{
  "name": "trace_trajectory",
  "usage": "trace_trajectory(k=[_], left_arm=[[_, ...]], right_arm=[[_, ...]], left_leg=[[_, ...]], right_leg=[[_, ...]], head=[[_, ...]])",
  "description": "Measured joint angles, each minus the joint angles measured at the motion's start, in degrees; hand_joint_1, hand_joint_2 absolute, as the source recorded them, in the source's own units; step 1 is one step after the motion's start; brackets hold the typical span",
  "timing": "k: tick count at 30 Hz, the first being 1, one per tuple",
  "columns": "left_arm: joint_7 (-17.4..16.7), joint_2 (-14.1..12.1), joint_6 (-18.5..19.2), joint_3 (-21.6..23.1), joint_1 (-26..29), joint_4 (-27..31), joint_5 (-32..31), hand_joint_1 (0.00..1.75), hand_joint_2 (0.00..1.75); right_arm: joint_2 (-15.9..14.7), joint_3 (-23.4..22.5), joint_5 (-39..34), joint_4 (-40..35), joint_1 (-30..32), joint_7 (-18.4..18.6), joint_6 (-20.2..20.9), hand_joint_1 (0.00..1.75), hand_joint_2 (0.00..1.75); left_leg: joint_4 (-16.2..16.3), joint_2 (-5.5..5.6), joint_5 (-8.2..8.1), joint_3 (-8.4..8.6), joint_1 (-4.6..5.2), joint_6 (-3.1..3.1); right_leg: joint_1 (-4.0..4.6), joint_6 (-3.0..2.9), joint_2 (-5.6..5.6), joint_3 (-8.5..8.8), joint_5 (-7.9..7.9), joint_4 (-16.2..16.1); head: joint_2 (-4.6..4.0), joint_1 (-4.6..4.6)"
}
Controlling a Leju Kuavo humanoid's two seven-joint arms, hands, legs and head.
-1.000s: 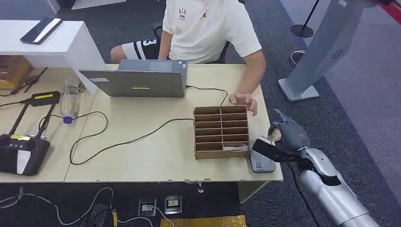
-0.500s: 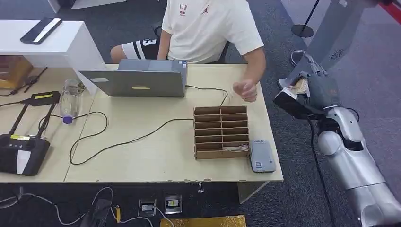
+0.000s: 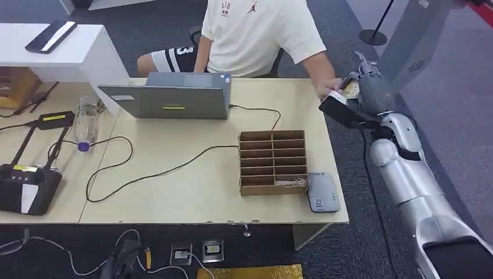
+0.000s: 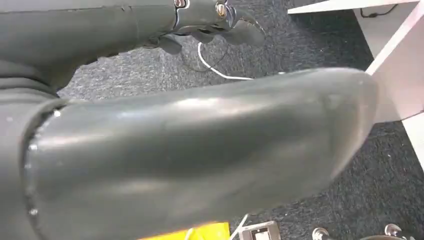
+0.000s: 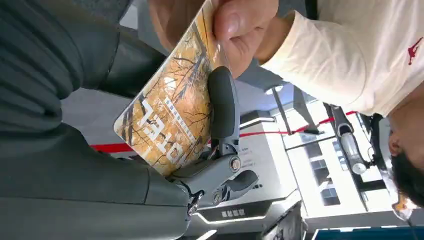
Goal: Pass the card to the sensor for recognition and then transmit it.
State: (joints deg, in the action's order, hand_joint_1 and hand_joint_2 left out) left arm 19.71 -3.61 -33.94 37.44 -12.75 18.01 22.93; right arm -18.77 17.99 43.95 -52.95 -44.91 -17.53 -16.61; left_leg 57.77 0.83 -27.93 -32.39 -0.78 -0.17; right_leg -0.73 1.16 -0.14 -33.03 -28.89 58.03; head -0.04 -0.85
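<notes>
Broadly, a pale wooden table [image 3: 192,192] takes up most of the head view, with a person in a cream T-shirt [image 3: 261,35] seated at its far side behind an open laptop [image 3: 165,102]. Near the table's right end stands a brown cardboard sorting rack [image 3: 272,161] with slotted compartments, and just beside it, at the near right corner, lies a flat grey card sensor [image 3: 322,192]. The robot's silver right arm reaches up past the table's right edge, well away from that sensor, and ends at the far right corner. There the right robot hand [image 3: 363,90] pinches a card [image 5: 172,110] printed with yellow autumn trees and the word HOTEL. In the right wrist view, a dark finger [image 5: 222,105] presses across the card's face, while the person's hand [image 5: 220,20] grips the card's far end between thumb and fingers. Both are holding it at once. Judging from how things lie, the handover stage appears to be under way, with the card lifted far from the sensor and offered to the person. What seems left is for the robot hand to let go. The left robot hand [image 4: 190,150] looms large and blurred in its own wrist view above dark carpet, and whether it is spread or curled cannot be told.
</notes>
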Motion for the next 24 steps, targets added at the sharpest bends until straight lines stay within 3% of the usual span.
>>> trace_trajectory(k=[6,7,8,9,19,24], left_arm=[[0.0,0.0,0.0,0.0,0.4,0.1,0.1,0.0,0.0],[0.0,0.0,0.0,0.0,0.5,0.1,0.1,0.0,0.0],[0.0,0.0,0.0,0.0,0.6,0.1,0.3,0.0,0.0],[0.0,0.0,0.0,0.0,0.7,0.1,0.5,0.0,0.0],[0.1,0.1,0.0,0.0,1.0,0.1,1.2,0.0,0.0],[0.8,0.2,-0.1,0.0,1.0,0.1,1.9,0.0,0.0]], right_arm=[[1.8,1.1,-0.2,4.8,-1.2,-0.3,-0.7,1.75,1.75],[2.0,1.2,-0.2,5.5,-1.3,-0.4,-0.7,1.17,1.75],[2.2,1.3,-0.2,6.2,-1.4,-0.4,-0.7,0.8,1.75],[2.4,1.4,-0.2,6.7,-1.4,-0.4,-0.8,0.0,1.75],[3.8,2.4,-2.3,10.7,-2.1,-1.5,-3.4,0.0,1.75],[4.1,2.4,-9.5,11.0,-2.3,-2.6,-1.9,0.0,1.75]], left_leg=[[0.0,-0.01,0.0,-0.01,0.0,0.0],[0.0,-0.01,0.0,-0.01,0.01,0.0],[0.0,0.0,0.0,-0.01,0.01,0.0],[0.0,0.0,0.0,-0.01,0.01,0.0],[0.0,-0.01,0.0,0.0,0.0,0.0],[0.0,-0.01,0.0,0.0,0.0,0.0]], right_leg=[[0.0,-0.01,0.01,0.0,-0.01,0.0],[0.0,-0.01,0.0,0.0,-0.01,0.0],[-0.01,0.0,-0.01,0.0,0.0,0.0],[-0.01,0.0,-0.01,-0.01,0.0,0.0],[0.0,0.0,0.02,-0.02,0.0,0.0],[0.0,0.0,0.02,-0.01,0.0,0.0]], head=[[0.0,-0.02],[0.0,0.0],[0.0,-0.02],[0.0,-0.02],[0.0,0.0],[0.0,-0.02]])
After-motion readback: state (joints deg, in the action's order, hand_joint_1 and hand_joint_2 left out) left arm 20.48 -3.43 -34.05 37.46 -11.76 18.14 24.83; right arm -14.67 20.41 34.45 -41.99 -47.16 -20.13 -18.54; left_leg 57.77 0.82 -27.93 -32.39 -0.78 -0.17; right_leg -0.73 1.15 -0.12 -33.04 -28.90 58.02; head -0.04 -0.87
